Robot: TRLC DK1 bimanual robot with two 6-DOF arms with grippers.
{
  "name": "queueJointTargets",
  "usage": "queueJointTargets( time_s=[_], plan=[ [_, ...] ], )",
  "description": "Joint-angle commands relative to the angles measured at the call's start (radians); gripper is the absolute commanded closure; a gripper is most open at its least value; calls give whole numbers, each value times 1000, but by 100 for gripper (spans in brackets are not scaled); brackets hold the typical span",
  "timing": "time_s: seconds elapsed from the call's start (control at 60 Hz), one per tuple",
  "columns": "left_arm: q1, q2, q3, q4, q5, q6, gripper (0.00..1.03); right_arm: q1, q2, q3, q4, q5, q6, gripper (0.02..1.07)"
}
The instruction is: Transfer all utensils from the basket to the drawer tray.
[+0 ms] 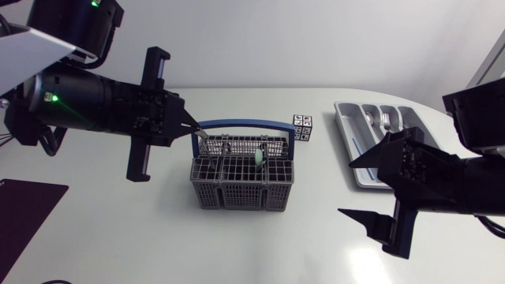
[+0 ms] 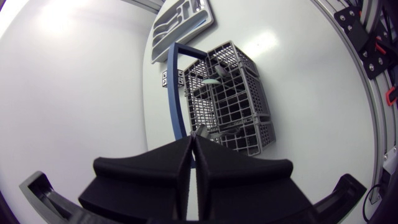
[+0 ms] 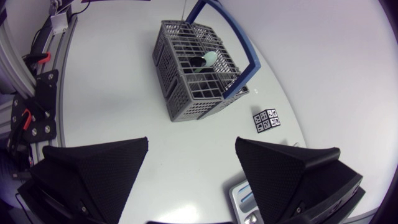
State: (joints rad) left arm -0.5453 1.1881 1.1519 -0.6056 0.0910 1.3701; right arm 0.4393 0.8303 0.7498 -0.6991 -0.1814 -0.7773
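My left gripper (image 1: 192, 128) is pressed together on what looks like a thin metal utensil (image 1: 202, 136), standing upright in the basket's (image 1: 237, 193) far left corner. The tray (image 1: 345, 118) lies far right, beside my wide-spread right gripper (image 1: 347, 188).

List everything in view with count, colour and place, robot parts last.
basket: one, grey, blue handle, table centre.
metal utensil: one, silver, at the basket's left rear corner.
green-handled utensil: one, pale green, in the basket.
drawer tray: one, grey, right rear.
tray utensils: at least two, silver, in the tray.
marker cube: one, black-and-white, between basket and tray.
mat: one, maroon, left front.
table: one, white.
left gripper: black, shut on the metal utensil.
right gripper: black, open, before the tray.
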Motion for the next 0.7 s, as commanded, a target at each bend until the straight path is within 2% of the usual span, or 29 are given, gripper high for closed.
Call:
queueJointTargets(
  time_s=[0.0,0.1,0.233,0.383,0.45,0.55,0.683],
  plan=[
    [-18,-41,51,-8,-13,-59,100,19,-2,39,27,11,98,6],
    [-39,-50,86,-13,-30,-203,100,39,1,49,38,16,170,7],
    [-73,-35,140,-11,-36,-519,100,119,24,57,62,83,300,7],
    [-107,4,140,18,-37,-798,100,274,43,37,150,240,377,8],
    [-110,31,146,29,-37,-924,100,305,62,29,201,280,392,12],
    [-120,64,149,32,-31,-1054,100,322,96,23,270,307,400,13],
    [-148,107,173,23,-27,-1165,100,357,127,13,345,344,391,17]
  ],
)
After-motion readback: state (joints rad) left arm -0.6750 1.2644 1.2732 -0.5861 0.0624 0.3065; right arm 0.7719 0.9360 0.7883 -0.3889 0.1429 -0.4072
